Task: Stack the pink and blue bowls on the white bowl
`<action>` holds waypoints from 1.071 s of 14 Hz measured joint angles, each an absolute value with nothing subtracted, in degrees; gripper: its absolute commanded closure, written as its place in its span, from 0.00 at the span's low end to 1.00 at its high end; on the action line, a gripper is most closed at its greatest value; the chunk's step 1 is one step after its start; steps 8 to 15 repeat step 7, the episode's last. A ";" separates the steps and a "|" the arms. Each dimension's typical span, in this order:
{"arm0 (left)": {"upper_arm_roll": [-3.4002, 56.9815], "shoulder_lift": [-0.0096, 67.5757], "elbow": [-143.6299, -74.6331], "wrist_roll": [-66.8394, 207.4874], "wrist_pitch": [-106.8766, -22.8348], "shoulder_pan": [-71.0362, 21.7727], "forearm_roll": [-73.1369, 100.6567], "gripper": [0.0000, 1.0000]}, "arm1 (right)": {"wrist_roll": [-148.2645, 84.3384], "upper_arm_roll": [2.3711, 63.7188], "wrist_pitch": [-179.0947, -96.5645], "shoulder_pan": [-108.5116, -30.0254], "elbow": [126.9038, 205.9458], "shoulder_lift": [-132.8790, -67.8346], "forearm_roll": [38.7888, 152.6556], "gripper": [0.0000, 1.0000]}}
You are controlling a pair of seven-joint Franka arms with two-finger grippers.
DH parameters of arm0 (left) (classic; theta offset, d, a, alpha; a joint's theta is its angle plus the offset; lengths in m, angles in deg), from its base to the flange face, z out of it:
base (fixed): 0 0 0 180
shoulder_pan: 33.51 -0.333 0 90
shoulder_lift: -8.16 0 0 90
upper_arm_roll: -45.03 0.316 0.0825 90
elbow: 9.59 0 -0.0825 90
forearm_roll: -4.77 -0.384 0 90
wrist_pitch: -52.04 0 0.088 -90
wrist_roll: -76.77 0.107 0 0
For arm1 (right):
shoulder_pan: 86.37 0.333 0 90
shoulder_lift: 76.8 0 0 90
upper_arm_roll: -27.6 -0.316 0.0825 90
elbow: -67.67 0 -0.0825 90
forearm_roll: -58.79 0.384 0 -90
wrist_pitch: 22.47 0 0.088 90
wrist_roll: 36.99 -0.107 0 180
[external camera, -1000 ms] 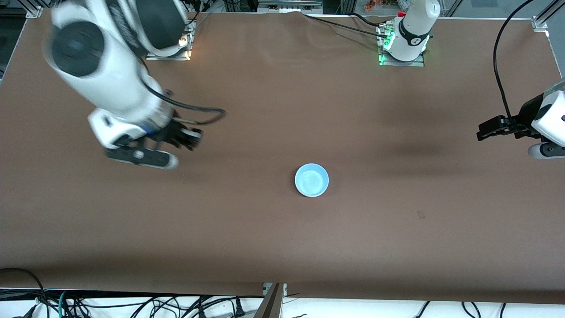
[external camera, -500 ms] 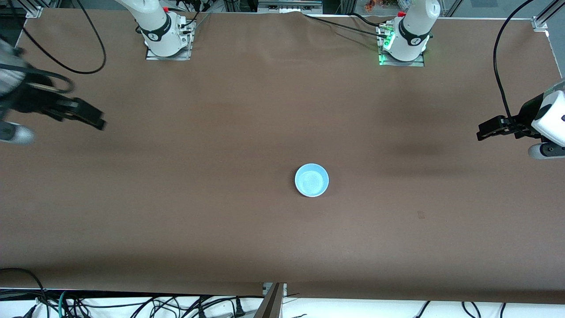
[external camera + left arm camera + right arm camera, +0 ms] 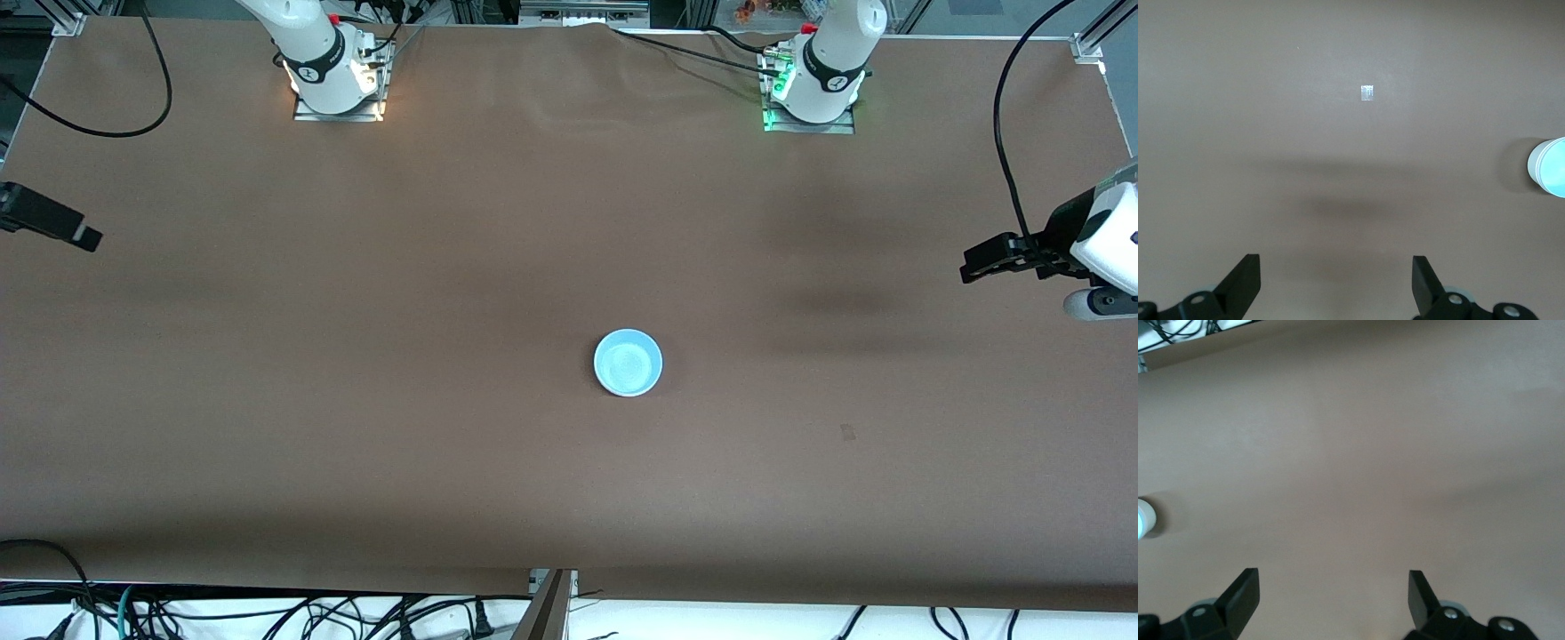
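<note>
A light blue bowl (image 3: 628, 362) sits upright near the middle of the brown table. Only its blue inside shows from above. In the left wrist view (image 3: 1550, 167) its outer wall looks white, and the right wrist view (image 3: 1143, 518) shows a sliver of it. No pink bowl and no separate white bowl can be seen. My left gripper (image 3: 973, 264) is open and empty, waiting over the left arm's end of the table (image 3: 1336, 267). My right gripper (image 3: 80, 234) is open and empty at the right arm's end, mostly out of the front view (image 3: 1333, 583).
A small pale tape mark (image 3: 847, 433) lies on the table nearer the front camera than the left gripper; it also shows in the left wrist view (image 3: 1367, 93). The two arm bases (image 3: 331, 71) (image 3: 813, 84) stand along the table's edge farthest from the camera. Cables hang below the near edge.
My right arm has swung away from the middle of the table to the right arm's end, nearly out of view. The bowl and the left arm have not moved.
</note>
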State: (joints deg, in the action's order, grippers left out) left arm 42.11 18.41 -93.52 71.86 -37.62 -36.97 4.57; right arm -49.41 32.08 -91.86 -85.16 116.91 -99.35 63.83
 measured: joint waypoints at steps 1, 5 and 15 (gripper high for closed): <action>42.11 18.41 -93.52 71.86 -37.62 -36.97 4.57 0.00 | -47.76 32.08 -91.86 -86.23 117.49 -99.46 63.85 0.01; 42.11 18.41 -93.52 71.86 -37.62 -36.97 4.57 0.00 | -41.63 32.06 -93.36 -89.44 120.17 -100.46 63.86 0.01; 42.11 18.42 -93.52 71.86 -37.62 -36.97 4.57 0.00 | -40.79 32.05 -96.34 -89.93 121.09 -102.45 63.86 0.01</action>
